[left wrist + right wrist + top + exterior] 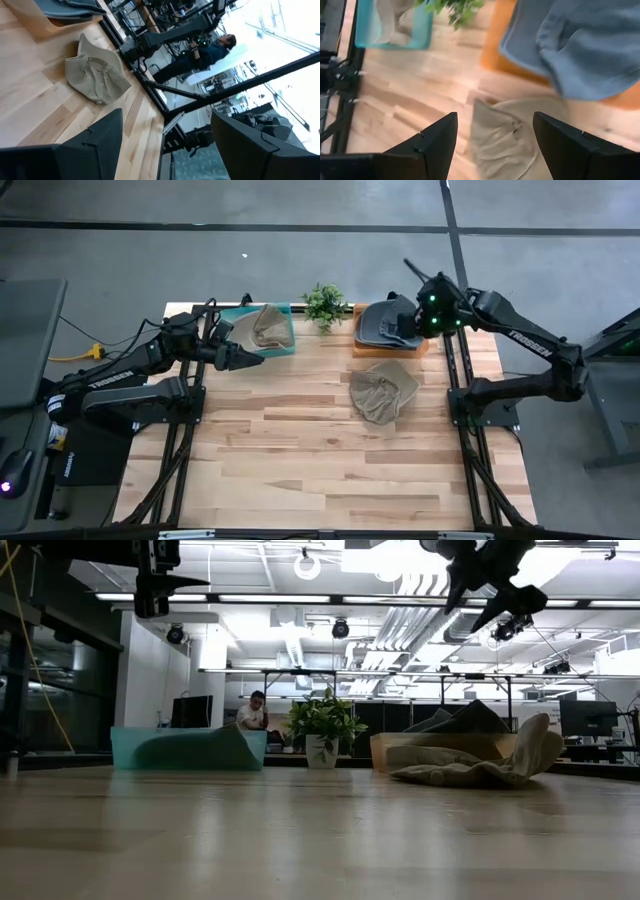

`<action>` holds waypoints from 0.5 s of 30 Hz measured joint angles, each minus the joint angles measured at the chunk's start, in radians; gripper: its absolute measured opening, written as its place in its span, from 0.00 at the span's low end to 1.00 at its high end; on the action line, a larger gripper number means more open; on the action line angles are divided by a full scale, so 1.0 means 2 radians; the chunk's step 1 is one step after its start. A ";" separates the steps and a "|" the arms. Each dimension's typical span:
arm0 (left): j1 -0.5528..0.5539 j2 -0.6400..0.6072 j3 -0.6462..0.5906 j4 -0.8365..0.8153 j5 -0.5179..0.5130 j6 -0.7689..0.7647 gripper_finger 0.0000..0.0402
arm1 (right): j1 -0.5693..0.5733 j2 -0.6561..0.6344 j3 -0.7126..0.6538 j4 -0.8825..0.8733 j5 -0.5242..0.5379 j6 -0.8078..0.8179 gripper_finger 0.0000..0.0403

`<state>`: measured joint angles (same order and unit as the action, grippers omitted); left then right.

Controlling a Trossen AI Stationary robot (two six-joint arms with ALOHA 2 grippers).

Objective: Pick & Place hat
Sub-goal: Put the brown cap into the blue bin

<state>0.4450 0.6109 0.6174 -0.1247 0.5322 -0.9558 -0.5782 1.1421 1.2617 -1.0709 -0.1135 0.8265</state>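
Note:
A beige hat (383, 392) lies crumpled on the wooden table, just in front of an orange tray (422, 348); it also shows in the left wrist view (95, 75) and the right wrist view (505, 135). A grey-blue hat (385, 322) rests on the tray. Another beige hat (268, 326) lies in a teal bin (288, 346) at the far left. My right gripper (495, 122) hangs open high over the tray, tilted down toward the table's hat, with nothing between its fingers. My left gripper (250, 360) stands open beside the bin's near edge, pointing level.
A small potted plant (323, 302) stands at the far edge between the bin and the tray. A wide bare stretch of table (300, 460) lies toward the near edge. In the low view a person (252, 712) sits far behind the table.

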 joint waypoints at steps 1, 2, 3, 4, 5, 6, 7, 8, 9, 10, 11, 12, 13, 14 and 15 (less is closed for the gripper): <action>0.000 0.000 0.000 -0.002 0.003 0.002 0.66 | 0.013 0.000 0.000 0.000 0.002 0.013 0.63; 0.000 0.000 0.000 -0.004 0.005 0.004 0.66 | 0.027 0.000 0.000 0.001 0.008 0.027 0.63; 0.000 0.000 0.000 -0.007 0.008 0.006 0.66 | 0.040 0.000 0.000 0.002 0.016 0.042 0.63; 0.000 0.000 0.000 -0.008 0.013 0.008 0.66 | 0.054 0.000 0.000 0.004 0.024 0.058 0.63; 0.000 0.000 0.000 -0.008 0.018 0.009 0.66 | 0.067 0.000 0.000 0.006 0.032 0.073 0.63; 0.000 0.000 0.000 -0.009 0.022 0.012 0.66 | 0.080 0.000 0.000 0.008 0.039 0.088 0.63; 0.000 0.000 0.000 -0.011 0.027 0.015 0.66 | 0.094 0.000 0.000 0.010 0.045 0.103 0.63; 0.000 0.000 0.000 -0.015 0.032 0.017 0.66 | 0.108 0.001 0.000 0.012 0.053 0.119 0.63; 0.000 0.000 0.000 -0.020 0.035 0.019 0.66 | 0.122 0.002 0.000 0.014 0.062 0.134 0.63; 0.000 0.000 0.000 -0.025 0.042 0.022 0.66 | 0.137 0.002 0.000 0.015 0.071 0.150 0.63; 0.000 0.000 0.000 -0.029 0.046 0.025 0.66 | 0.151 0.002 0.000 0.015 0.083 0.165 0.63; 0.000 0.000 0.000 -0.032 0.051 0.030 0.66 | 0.165 0.003 0.000 0.015 0.096 0.182 0.63; 0.000 0.000 0.000 -0.035 0.057 0.032 0.66 | 0.181 0.004 0.000 0.015 0.109 0.199 0.63; 0.000 0.000 0.000 -0.037 0.060 0.035 0.66 | 0.195 0.005 0.000 0.014 0.122 0.215 0.63; 0.000 0.000 0.000 -0.038 0.065 0.037 0.66 | 0.209 0.005 0.000 0.014 0.135 0.230 0.63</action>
<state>0.4450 0.6109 0.6174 -0.2014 0.6620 -0.8821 -0.1601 1.1522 1.2614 -1.0428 0.1563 1.2871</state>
